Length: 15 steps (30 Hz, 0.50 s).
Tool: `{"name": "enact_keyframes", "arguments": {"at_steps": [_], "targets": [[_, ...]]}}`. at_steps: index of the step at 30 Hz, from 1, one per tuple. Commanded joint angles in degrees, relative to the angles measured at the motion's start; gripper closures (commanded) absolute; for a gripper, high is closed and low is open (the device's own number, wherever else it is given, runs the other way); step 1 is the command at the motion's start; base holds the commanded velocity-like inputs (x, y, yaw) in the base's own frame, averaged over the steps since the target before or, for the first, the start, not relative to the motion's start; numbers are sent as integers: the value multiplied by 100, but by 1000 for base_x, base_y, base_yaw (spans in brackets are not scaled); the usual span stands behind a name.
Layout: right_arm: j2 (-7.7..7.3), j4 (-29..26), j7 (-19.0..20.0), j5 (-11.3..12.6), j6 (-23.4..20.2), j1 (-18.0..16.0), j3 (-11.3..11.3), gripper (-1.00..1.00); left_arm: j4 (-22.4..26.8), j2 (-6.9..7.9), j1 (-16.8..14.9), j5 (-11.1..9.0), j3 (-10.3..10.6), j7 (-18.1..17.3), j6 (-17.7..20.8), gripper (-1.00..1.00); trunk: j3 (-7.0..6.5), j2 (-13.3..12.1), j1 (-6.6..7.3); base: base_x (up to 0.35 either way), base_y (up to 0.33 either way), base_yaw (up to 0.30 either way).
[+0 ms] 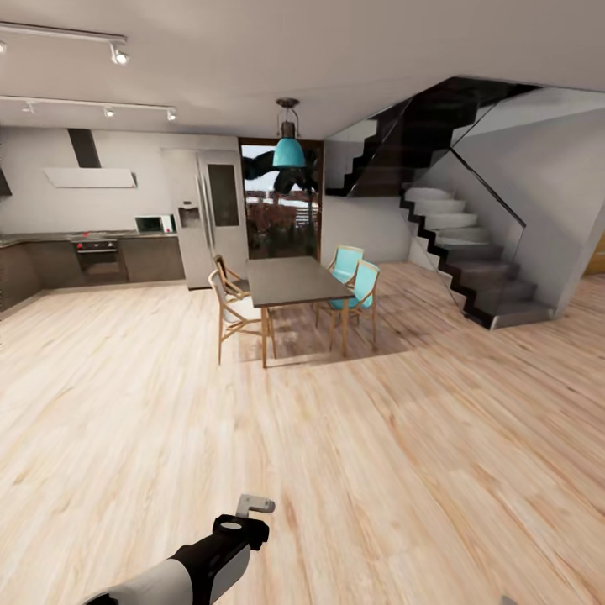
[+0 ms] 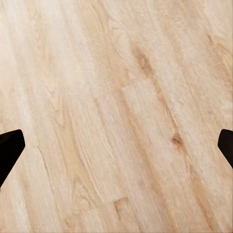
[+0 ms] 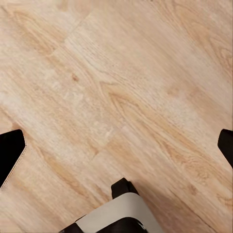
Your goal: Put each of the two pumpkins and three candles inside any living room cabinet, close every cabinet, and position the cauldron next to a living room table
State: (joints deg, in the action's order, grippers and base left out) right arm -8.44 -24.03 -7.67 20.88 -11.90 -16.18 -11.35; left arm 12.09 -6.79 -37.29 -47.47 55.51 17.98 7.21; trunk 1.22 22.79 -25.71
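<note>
The pumpkins, candles, cabinet and cauldron are out of view. My left arm (image 1: 202, 567) reaches in from the bottom of the head view over bare wood floor. In the left wrist view my left gripper (image 2: 116, 150) is open, its black fingertips (image 2: 9, 148) far apart at the picture's edges with only floorboards between them. My right gripper (image 3: 116, 150) is open in the same way above the floor, and nothing is held. A black and white part of my own body (image 3: 119, 213) shows under it.
A dark dining table (image 1: 290, 281) with wooden and turquoise chairs (image 1: 361, 290) stands ahead, under a teal pendant lamp (image 1: 288, 151). A kitchen with oven (image 1: 99, 256) and fridge (image 1: 206, 214) lies at the far left. A staircase (image 1: 470, 252) rises at the right. Wide wood floor (image 1: 336, 454) lies between.
</note>
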Motion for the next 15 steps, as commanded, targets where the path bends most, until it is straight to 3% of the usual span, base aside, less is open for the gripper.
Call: {"name": "enact_keyframes", "arguments": {"at_steps": [1, 15], "targets": [[0, -14, -26, 61, -29, -1, 2, -100, 12, 3, -7, -34, 48, 39, 26, -100, 22, 13, -7, 338, 0, 70], [0, -14, -24, 57, -37, -2, 2, -100, 15, -3, 14, -12, 48, 39, 28, -100, 148, 13, -7, 338, 0, 71]]}}
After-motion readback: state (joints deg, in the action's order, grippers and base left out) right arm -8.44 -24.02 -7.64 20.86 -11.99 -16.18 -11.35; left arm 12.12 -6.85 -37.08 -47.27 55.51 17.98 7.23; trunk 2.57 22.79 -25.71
